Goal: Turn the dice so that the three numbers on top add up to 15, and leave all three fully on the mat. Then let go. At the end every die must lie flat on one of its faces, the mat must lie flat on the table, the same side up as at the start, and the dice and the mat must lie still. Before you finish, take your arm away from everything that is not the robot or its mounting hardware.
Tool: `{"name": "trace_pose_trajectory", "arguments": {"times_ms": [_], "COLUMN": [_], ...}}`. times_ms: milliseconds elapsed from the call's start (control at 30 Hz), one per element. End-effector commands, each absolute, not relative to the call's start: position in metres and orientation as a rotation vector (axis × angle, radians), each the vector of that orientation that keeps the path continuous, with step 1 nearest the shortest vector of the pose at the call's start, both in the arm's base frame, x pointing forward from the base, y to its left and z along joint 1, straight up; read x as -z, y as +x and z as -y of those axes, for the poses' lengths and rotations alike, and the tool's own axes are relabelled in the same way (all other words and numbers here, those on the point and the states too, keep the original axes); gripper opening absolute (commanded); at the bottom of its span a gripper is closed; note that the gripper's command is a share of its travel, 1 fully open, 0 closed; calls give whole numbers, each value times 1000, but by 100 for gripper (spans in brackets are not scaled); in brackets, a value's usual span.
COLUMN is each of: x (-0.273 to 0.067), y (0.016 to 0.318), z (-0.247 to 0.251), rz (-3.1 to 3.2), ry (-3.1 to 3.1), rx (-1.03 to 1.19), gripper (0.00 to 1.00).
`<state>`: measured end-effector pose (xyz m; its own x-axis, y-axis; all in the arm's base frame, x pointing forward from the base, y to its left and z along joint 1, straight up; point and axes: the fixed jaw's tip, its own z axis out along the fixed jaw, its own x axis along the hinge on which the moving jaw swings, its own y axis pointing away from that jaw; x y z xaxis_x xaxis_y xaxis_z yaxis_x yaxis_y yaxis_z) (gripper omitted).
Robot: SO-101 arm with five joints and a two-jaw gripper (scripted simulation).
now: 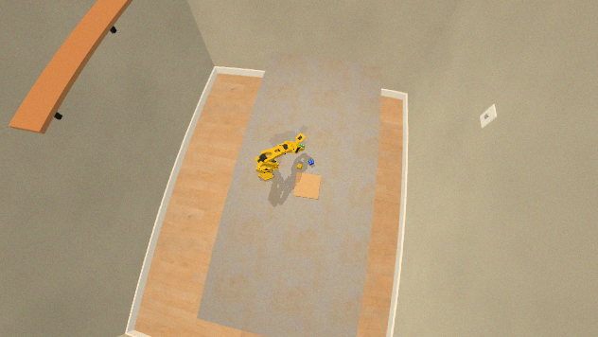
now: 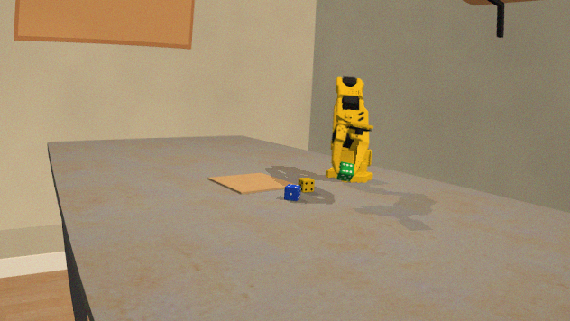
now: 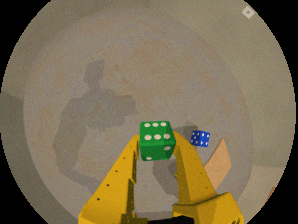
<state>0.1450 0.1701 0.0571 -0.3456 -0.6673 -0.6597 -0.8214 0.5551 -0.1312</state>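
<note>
My gripper is shut on a green die and holds it above the table, away from the mat. In the wrist view a face with six white pips shows on the die. A blue die and a yellow die lie on the bare table, close together, just off the corner of the tan square mat. No die is on the mat. The yellow die is hidden in the wrist view.
The grey table is long; its near left edge shows in the exterior view. The yellow arm's base stands beside the mat. A shelf is on the wall far off.
</note>
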Motion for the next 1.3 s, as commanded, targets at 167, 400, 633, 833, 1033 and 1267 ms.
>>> {"name": "trace_pose_trajectory", "arguments": {"times_ms": [167, 400, 633, 833, 1033, 1267], "x": [-64, -62, -63, -65, -67, -68], "y": [150, 151, 150, 148, 146, 145], "z": [-181, -185, -188, -188, -188, -187], "rz": [-2015, -1961, -1877, -1835, -1793, -1780], "ry": [-1098, -1034, -940, -895, -853, -840], "rx": [-365, -414, -493, -532, -572, -584], "gripper": [0, 0, 0, 0, 0, 0]}}
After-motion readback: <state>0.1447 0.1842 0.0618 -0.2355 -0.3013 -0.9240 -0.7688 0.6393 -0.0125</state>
